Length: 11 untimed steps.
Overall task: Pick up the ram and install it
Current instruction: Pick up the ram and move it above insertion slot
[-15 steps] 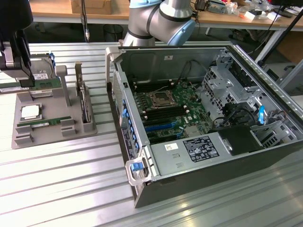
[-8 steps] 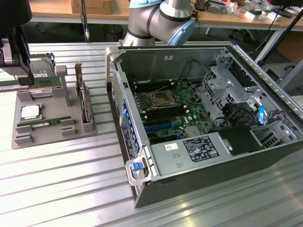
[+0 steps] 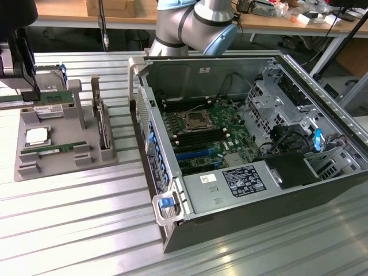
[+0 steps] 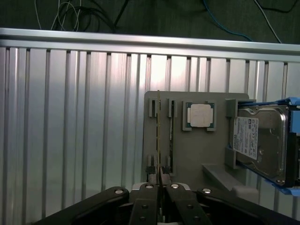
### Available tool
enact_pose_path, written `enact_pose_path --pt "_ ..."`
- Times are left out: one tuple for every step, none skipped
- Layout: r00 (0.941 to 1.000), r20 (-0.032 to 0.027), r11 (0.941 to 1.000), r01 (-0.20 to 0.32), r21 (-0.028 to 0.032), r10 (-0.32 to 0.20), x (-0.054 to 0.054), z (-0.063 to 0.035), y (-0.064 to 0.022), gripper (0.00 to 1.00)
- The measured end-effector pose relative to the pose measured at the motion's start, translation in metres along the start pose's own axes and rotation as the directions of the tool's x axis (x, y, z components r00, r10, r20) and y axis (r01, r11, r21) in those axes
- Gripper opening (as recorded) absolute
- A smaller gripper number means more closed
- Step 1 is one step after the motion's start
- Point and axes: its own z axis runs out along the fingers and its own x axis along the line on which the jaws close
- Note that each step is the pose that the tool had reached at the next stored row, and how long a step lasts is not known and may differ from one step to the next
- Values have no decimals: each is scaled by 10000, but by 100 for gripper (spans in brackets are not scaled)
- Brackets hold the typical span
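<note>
While the gripper (image 4: 160, 179) stood pinched narrow on the edge-on ram (image 4: 159, 131), a grey parts tray (image 4: 192, 152) lay beneath it; the CPU chip (image 4: 201, 115) and hard drive (image 4: 260, 136) sat off to one side.

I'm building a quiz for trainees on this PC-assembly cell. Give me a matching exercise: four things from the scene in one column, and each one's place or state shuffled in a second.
Things
1. ram
2. CPU
3. hard drive
4. computer case

Places or states
A. lid off, motherboard exposed
B. pinched edge-on in the hand
C. lying flat in a square pocket of the gray tray
D. sitting in a blue-trimmed holder

Pairs: 1-B, 2-C, 3-D, 4-A
</note>
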Motion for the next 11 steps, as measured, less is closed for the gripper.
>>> enact_pose_path --pt "10000 0 10000 0 0 0 0 0 0 13" --pt "10000 -1 10000 0 -1 0 0 -1 0 13" --pt "10000 -1 10000 0 -2 0 0 -1 0 13" --pt "10000 -1 10000 0 -2 0 0 -1 0 13" --pt "10000 -1 10000 0 -2 0 0 -2 0 13" --pt "10000 -3 10000 1 -4 -1 1 -3 -6 13" --pt "10000 -3 10000 2 -4 -2 1 -4 -18 13" --pt "10000 -2 10000 0 -2 0 3 -4 -59 13" --pt "10000 -4 10000 0 -2 0 5 -5 -91 13" --pt "10000 -5 10000 0 -1 0 5 -6 -105 13" --pt "10000 -8 10000 0 -3 0 7 -7 -129 13"
